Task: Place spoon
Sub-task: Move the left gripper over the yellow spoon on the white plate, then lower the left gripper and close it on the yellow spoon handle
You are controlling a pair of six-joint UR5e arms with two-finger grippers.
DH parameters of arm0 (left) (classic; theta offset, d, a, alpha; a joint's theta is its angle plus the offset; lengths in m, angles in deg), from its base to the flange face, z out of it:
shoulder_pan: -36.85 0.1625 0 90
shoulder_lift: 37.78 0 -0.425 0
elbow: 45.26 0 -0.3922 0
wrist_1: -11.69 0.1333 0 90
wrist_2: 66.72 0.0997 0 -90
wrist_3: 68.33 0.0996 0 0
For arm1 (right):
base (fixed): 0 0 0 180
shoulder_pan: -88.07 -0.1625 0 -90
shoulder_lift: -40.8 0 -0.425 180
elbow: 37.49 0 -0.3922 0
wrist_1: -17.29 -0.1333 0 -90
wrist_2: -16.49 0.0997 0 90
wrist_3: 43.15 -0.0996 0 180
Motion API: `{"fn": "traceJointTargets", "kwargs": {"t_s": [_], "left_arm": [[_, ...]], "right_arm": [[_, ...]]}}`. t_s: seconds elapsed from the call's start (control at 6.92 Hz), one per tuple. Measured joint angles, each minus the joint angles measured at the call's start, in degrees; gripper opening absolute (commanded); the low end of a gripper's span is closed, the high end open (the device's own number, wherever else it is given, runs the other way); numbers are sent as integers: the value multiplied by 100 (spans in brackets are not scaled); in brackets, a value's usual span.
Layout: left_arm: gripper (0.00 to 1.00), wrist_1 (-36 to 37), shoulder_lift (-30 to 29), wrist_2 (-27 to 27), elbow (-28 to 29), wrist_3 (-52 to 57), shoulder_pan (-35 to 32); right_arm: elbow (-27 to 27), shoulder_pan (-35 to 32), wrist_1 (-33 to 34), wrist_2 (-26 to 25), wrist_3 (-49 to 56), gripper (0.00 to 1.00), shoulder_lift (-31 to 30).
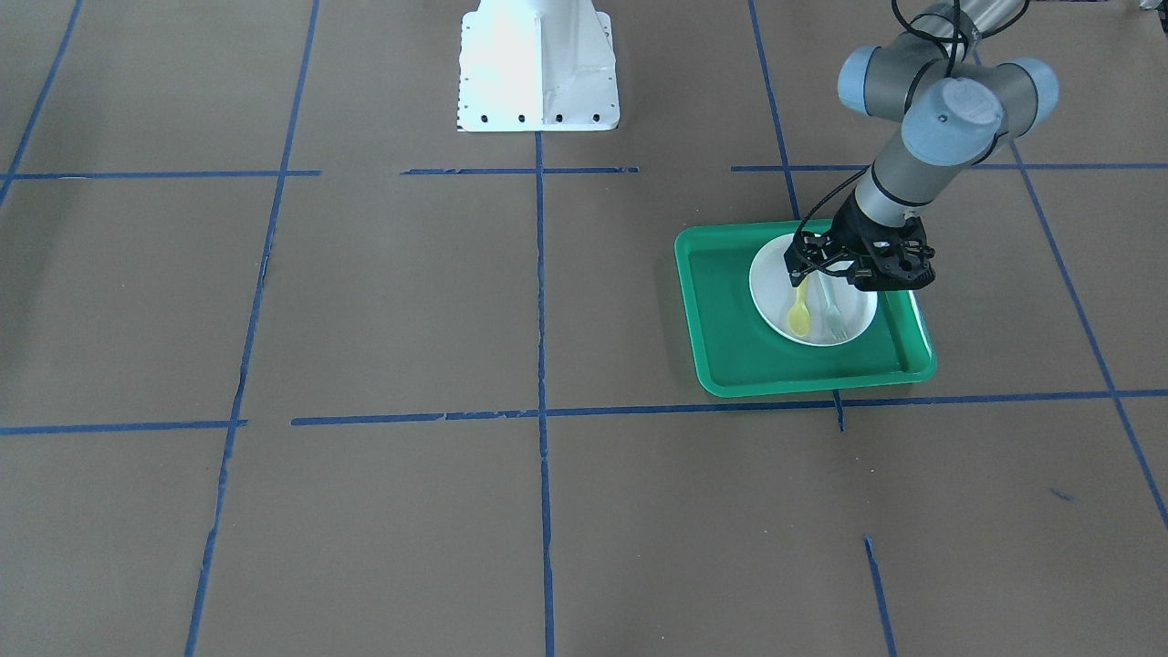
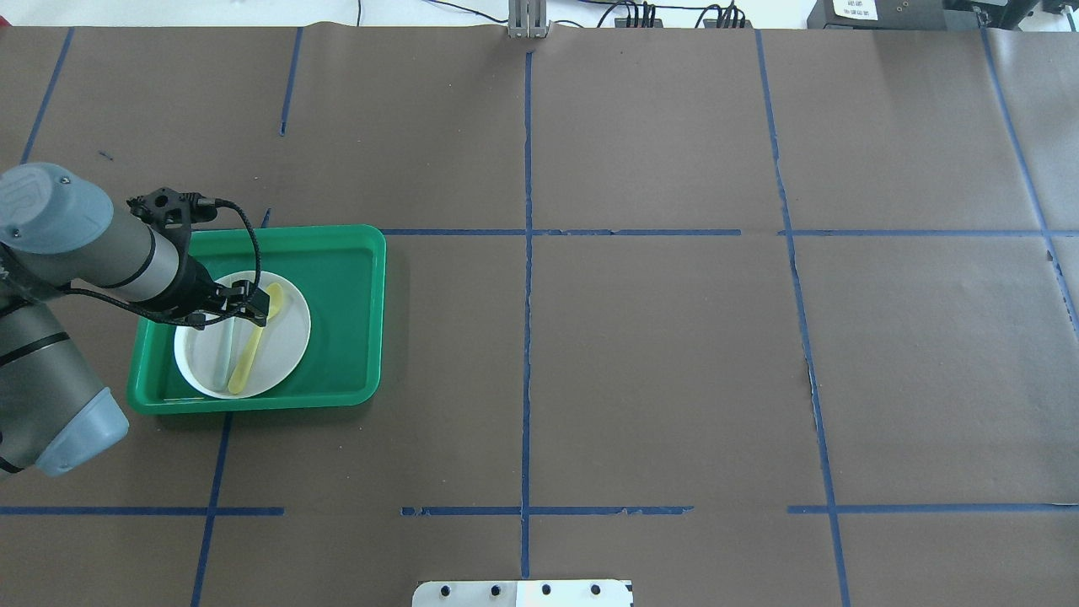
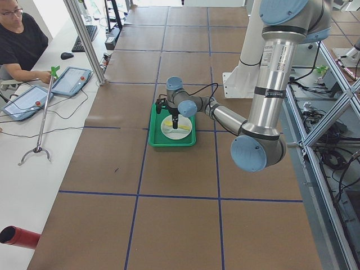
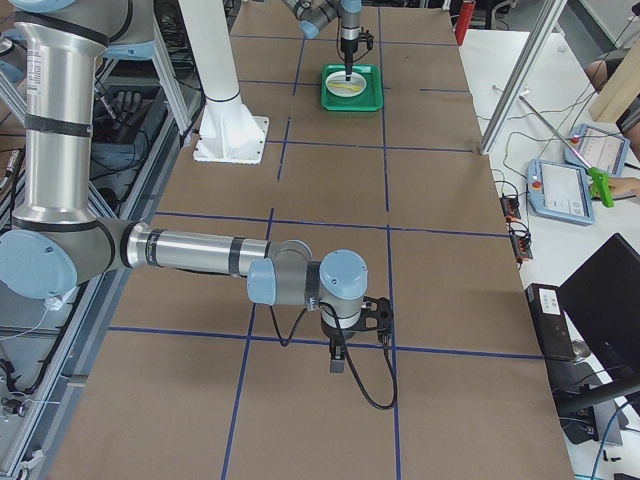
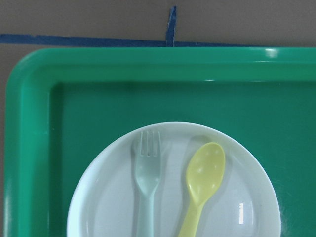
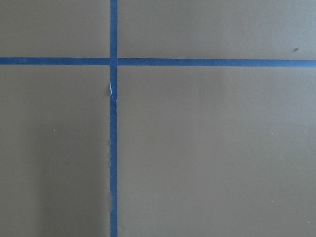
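Observation:
The yellow spoon (image 1: 799,313) lies flat on a white plate (image 1: 860,315) inside a green tray (image 1: 730,319), bowl pointing away from the robot. It also shows in the overhead view (image 2: 255,337) and the left wrist view (image 5: 205,170). A pale grey-green fork (image 5: 147,173) lies parallel beside it on the plate (image 5: 247,187). My left gripper (image 2: 253,305) hovers just above the spoon's handle and looks open, holding nothing. My right gripper (image 4: 338,355) shows only in the exterior right view, low over bare table, holding nothing, and I cannot tell whether it is open or closed.
The tray (image 2: 346,287) sits on the brown paper-covered table on my left side. Blue tape lines grid the table. The white robot base (image 1: 538,64) stands at the table's edge. An operator (image 3: 22,45) sits beyond the far side.

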Motion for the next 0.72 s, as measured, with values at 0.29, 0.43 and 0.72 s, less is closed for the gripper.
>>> {"fn": "traceJointTargets", "kwargs": {"t_s": [0.29,0.43,0.72], "left_arm": [[65,-71,-70,32,109,-37,100],[64,-73,-135,48,164,-40,144],[64,-73,-202,56,250,-27,186]], "right_arm": [[0,0,5,0,0,100,0],[0,0,5,0,0,100,0],[0,0,6,0,4,100,0]]}}
